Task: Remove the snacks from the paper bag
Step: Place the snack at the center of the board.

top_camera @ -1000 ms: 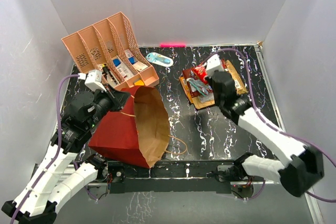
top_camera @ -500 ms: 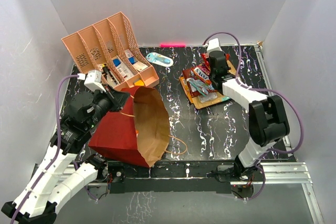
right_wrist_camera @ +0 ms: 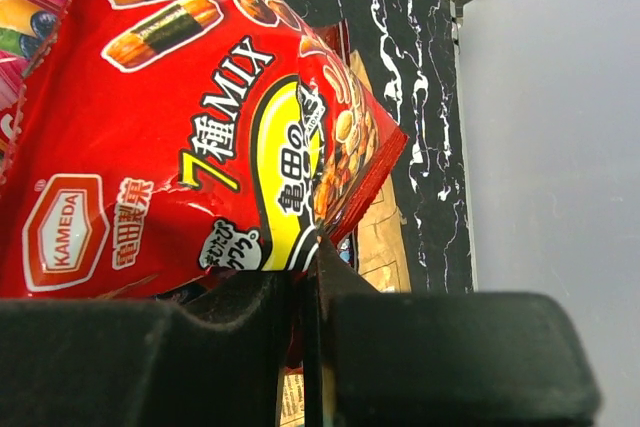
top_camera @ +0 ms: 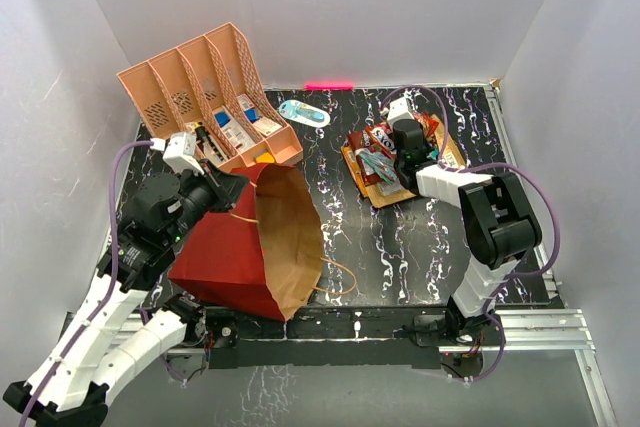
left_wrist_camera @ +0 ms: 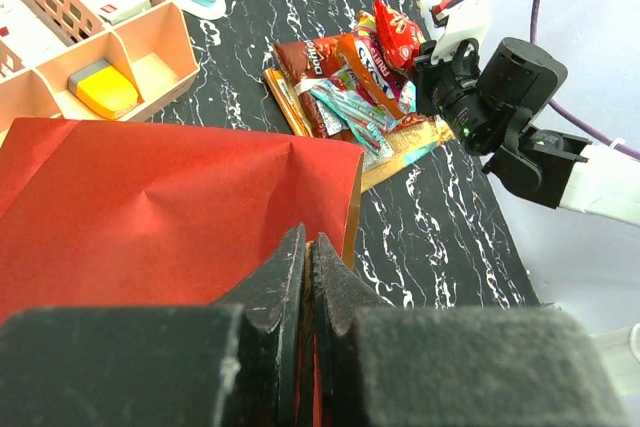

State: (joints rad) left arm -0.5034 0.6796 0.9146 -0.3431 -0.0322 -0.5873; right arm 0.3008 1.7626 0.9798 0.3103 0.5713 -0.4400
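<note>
Left wrist view: the left gripper (left_wrist_camera: 306, 247) is clamped on the rim of the large dark-red paper carrier bag (left_wrist_camera: 160, 197), with its arm folded sharply at the elbow. The right gripper (right_wrist_camera: 307, 252), elbow sharply folded, pinches the edge of a crinkly red foil snack packet (right_wrist_camera: 180, 117) on the pile of packets (top_camera: 378, 165) on the black marbled table (top_camera: 400, 237).

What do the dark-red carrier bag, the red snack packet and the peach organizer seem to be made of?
The dark-red carrier bag: paper, matte red outside, brown kraft inside; it shows sharp creases.
The red snack packet: probably plastic or foil film, glossy and printed, with crinkles.
The peach organizer: likely moulded plastic, smooth, with perforated walls.
</note>
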